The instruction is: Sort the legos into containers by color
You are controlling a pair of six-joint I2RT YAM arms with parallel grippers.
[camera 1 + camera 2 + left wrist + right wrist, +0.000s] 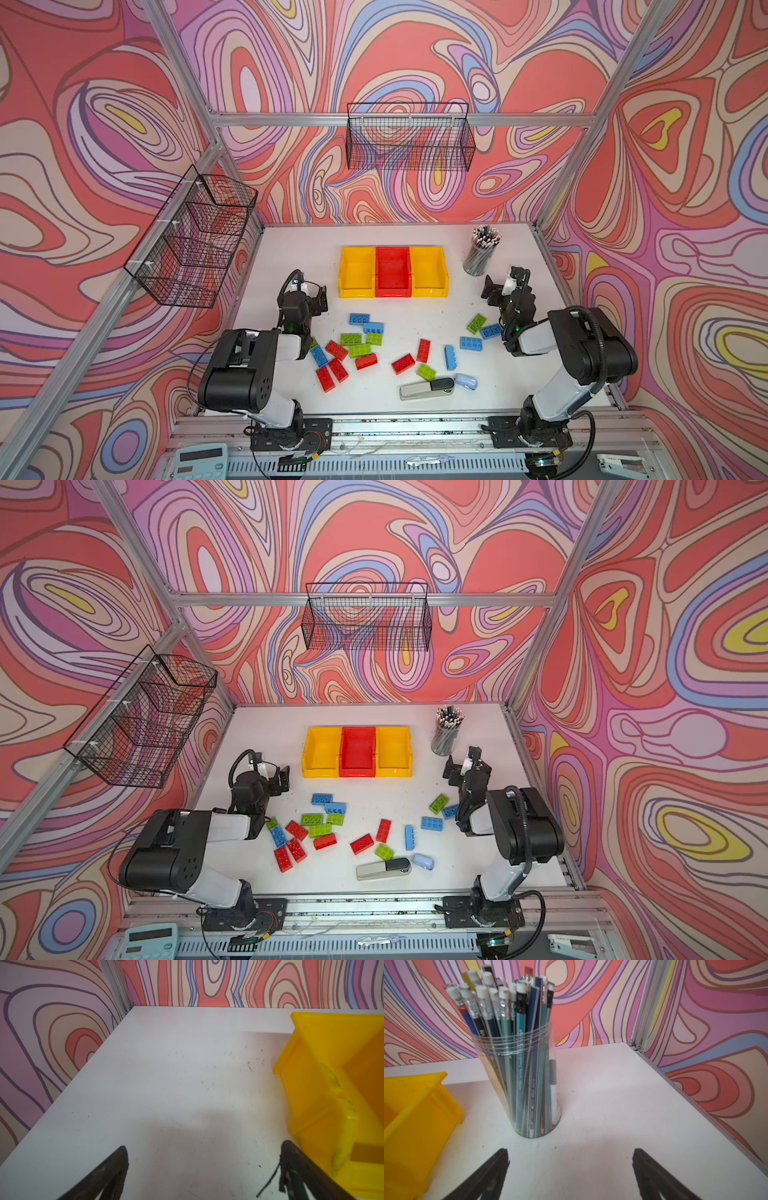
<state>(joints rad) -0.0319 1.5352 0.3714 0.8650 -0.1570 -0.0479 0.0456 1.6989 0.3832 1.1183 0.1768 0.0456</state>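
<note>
Left gripper (204, 1145) and right gripper (570, 1150): jaws wide apart, holding nothing. All bricks (359, 349) lie loose on the bench (532, 386), short of the three empty bins (392, 272). Caution: clustered bricks touch; closing on one may pinch or drag a neighbour of another colour.

Tally: six red bricks (403, 364), six blue bricks (359, 318), six green bricks (351, 338), one of them only partly visible at nine o'clock. At twelve o'clock, two yellow bins (357, 250), one red bin (392, 249). One stapler (426, 388), one pencil jar (478, 259), two wire baskets (409, 141).
</note>
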